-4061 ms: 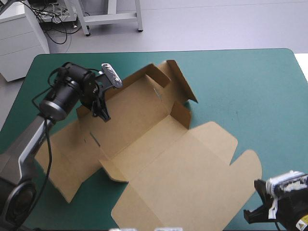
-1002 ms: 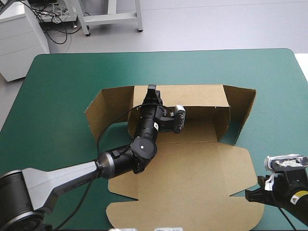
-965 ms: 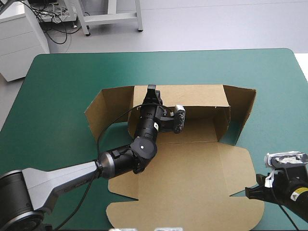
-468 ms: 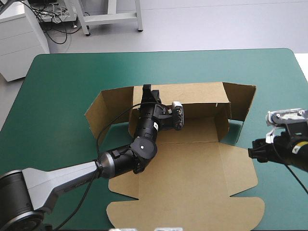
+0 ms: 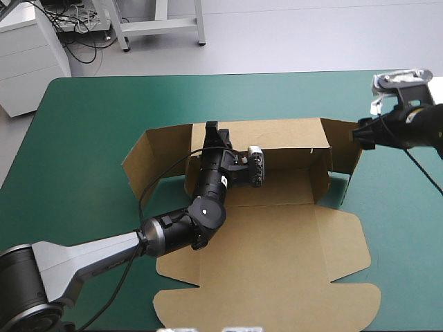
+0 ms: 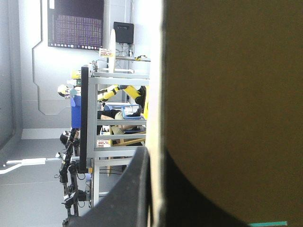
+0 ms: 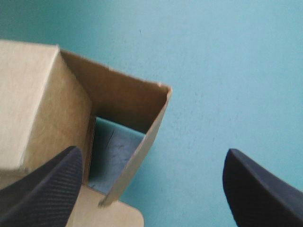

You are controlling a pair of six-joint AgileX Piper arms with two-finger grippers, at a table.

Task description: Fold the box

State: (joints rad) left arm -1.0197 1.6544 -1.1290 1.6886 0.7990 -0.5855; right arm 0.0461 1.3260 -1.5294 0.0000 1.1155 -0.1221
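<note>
The box lies on the tabletop, long axis left-right, lid flat nearest you. Your left pincer clamps its rear wall. Its right end flap stands just ahead of your right pincer, fingers spread apart.
</note>
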